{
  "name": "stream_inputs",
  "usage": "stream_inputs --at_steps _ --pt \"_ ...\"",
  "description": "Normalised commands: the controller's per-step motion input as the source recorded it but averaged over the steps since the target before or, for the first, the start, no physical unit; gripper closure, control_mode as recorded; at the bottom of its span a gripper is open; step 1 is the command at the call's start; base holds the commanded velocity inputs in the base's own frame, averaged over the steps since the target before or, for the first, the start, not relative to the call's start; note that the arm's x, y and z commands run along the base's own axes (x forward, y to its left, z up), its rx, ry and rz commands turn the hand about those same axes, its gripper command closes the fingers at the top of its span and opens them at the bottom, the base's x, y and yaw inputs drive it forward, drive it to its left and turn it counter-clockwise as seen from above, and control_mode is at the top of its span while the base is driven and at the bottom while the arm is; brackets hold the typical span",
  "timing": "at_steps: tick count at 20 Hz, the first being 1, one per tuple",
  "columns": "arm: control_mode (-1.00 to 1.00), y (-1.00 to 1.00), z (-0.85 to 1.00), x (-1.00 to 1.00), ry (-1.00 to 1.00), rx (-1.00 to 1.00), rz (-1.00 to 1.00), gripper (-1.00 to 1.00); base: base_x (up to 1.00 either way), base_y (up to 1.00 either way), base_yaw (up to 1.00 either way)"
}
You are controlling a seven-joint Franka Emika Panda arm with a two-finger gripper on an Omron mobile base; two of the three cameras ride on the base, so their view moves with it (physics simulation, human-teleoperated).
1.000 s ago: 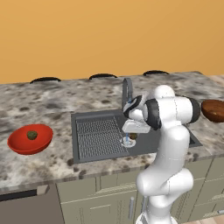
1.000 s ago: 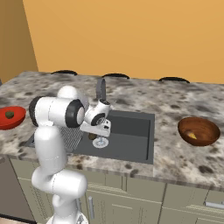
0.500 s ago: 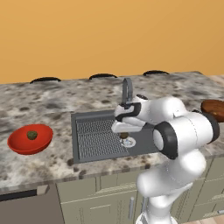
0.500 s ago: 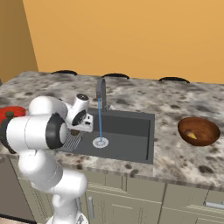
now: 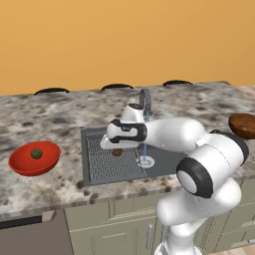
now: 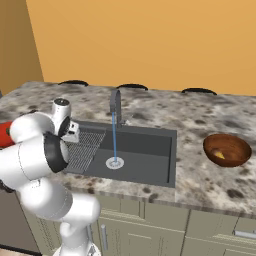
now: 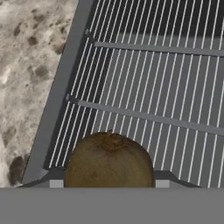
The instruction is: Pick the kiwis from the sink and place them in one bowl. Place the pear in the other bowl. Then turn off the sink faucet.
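Observation:
My gripper [image 5: 117, 148] hangs over the ribbed rack [image 5: 107, 162] in the left part of the sink [image 5: 167, 160], shut on the dark brown kiwi [image 5: 117, 152]. In the hand view that kiwi [image 7: 109, 159] sits between the two finger tips, above the rack [image 7: 166, 87] near the sink's left wall. The olive-green kiwi [image 5: 36, 154] lies in the red bowl [image 5: 20, 167] on the counter to the left. The pear [image 6: 220, 156] rests in the dark brown bowl [image 6: 235, 145] on the right. The faucet [image 6: 115, 102] pours a thin blue stream [image 6: 114, 140] onto the drain [image 6: 115, 162].
Speckled stone counter [image 5: 55, 119] surrounds the sink, with an orange wall behind it. My white arm [image 5: 179, 134] reaches across the sink in front of the faucet [image 5: 145, 99]. The brown bowl [image 5: 244, 124] stands at the right edge of the left base view.
The arm has swung left across the sink, carrying the brown kiwi from above the drain to over the rack. The jaws stay closed on it.

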Motion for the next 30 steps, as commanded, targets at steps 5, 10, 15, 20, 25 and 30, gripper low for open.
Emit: stream_inputs --at_steps 5,10,15,20,25,30 --pt "-1.0 0.99 0.15 0.01 -0.01 0.0 0.03 1.0 0.0 0.0 0.0" --pt "-1.0 0.98 0.17 0.03 -0.01 0.0 0.05 1.0 0.0 0.0 0.0" --pt "-1.0 0.95 0.06 0.11 -0.01 0.0 0.03 1.0 0.0 0.0 0.0" --pt "-1.0 0.83 0.08 0.17 -0.03 -0.01 0.0 1.0 0.0 0.0 0.0" --pt "-1.0 0.66 0.03 0.25 -0.01 -0.03 0.0 1.0 0.0 0.0 0.0" --pt "-1.0 0.4 -0.03 0.26 0.0 -0.04 0.0 1.0 0.0 0.0 0.0"
